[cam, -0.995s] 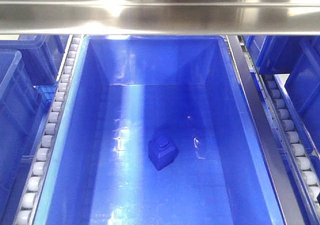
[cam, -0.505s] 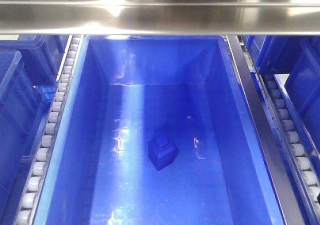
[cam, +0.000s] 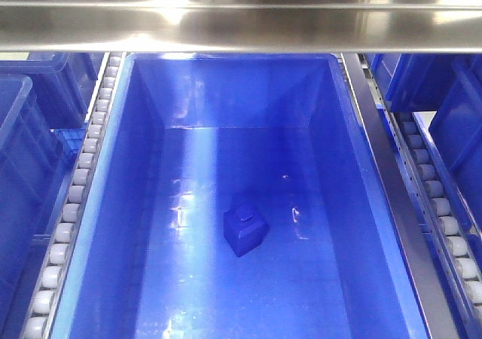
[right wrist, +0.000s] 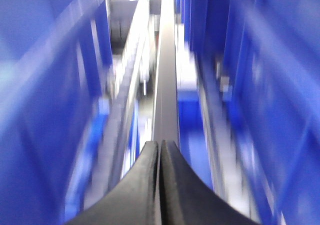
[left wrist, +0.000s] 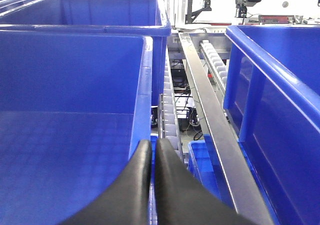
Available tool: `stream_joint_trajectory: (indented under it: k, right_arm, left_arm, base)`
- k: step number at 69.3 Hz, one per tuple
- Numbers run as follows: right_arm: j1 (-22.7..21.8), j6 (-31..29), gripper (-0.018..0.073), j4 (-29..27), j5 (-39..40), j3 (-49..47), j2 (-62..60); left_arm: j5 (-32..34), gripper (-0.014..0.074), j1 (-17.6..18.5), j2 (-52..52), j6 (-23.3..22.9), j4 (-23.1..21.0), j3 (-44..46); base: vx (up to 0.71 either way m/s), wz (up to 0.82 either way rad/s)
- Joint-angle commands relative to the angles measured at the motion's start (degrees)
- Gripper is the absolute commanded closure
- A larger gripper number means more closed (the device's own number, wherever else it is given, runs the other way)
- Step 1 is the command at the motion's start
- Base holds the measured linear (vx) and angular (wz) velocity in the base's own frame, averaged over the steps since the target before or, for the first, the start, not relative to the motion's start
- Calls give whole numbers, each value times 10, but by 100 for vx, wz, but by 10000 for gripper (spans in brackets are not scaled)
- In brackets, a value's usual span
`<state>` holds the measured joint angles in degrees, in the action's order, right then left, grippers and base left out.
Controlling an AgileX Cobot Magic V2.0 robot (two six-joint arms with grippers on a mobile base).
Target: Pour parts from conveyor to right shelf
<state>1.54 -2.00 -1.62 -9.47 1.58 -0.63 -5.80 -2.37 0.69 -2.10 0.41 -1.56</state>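
On the floor of the middle bin (cam: 113, 203), near its centre, you are seeing the block (cam: 245, 230) lying tilted on the right shelf (cam: 241, 30), so the pour is looking done and only pulling back is seeming left. Roller conveyor tracks are showing. Your left pincer (left wrist: 152, 155) is sitting clenched, holding nothing, just beside a bin wall over the rollers (left wrist: 170, 120). Your right pincer (right wrist: 160, 155) is likewise clenched and empty; its view is blurring, over a steel rail (right wrist: 166, 95) between bins.

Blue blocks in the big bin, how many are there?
1. The blue block sits on the floor of the middle bin, a bit toward the near end. The neighboring bins are only partly in view, so more may be hidden there.
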Motion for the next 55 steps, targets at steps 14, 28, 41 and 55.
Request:
stream_joint_trajectory:
  k: [14, 28, 41, 55]
  right_arm:
    - [0, -7, 564, 4, 71, 4, -7]
    - [0, -7, 564, 4, 70, 4, -7]
    - [0, -7, 564, 4, 70, 4, -7]
    - [0, -7, 564, 4, 70, 4, -7]
  left_arm:
    - [45, 603, 3, 7, -5, -4, 11]
    - [45, 603, 3, 7, -5, -4, 11]
    - [45, 603, 3, 7, -5, -4, 11]
    - [45, 603, 3, 7, -5, -4, 11]
  base:
    - [0, 0]
    - [0, 0]
    - [0, 0]
    - [0, 0]
